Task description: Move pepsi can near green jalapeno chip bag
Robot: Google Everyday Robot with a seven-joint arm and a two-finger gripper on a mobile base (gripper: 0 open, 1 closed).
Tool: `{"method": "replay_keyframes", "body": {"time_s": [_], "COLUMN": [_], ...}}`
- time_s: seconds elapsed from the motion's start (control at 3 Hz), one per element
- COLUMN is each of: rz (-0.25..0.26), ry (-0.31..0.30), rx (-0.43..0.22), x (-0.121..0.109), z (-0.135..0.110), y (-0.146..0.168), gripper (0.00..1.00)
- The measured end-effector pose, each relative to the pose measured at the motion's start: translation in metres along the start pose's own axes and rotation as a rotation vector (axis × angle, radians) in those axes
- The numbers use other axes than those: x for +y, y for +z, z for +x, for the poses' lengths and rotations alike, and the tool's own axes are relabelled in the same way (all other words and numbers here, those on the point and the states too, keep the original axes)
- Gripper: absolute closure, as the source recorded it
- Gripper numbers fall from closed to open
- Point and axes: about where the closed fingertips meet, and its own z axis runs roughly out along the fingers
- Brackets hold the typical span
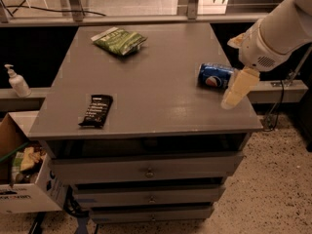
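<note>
Grey desk [151,89] top, three drawers [146,168] below it with small round knobs.

Pepsi can [216,76]: lying on its side on the right part of the desk, about midway between near and far edges, logo facing me.

Green jalapeno chip bag [118,39]: flat on the far left part of the desk, close to the far edge. Can and bag are well apart, with bare desk surface between them.

Black wrapped bar [96,110]: flat on the near left part of the desk, well apart from both the bag and the can.

Gripper [236,87]: I see it as a pale cream piece hanging down from the white rounded arm housing [273,35], which enters from the upper right. It sits over the right edge of the desk, just beside the right end of the can. From this view I cannot say whether it touches the can or hangs above the surface. The jaws are apart.

Off the desk, left side: a white pump bottle [17,81] stands on a low ledge, and an open cardboard box [27,191] with mixed contents sits on the speckled floor at the near left corner.
</note>
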Motion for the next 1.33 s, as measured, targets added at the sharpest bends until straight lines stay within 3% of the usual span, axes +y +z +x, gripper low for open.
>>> {"method": "replay_keyframes", "body": {"time_s": [0.33,1.0,1.33], "rz": [0.008,-0.048,-0.066], "ry": [0.011,0.102,0.133], "rx": [0.017,0.032,0.03], "x": [-0.029,-0.065,-0.072], "z": [0.0,0.004,0.001], "y": [0.033,0.091,0.103], "gripper": [0.0,0.0,0.18]}}
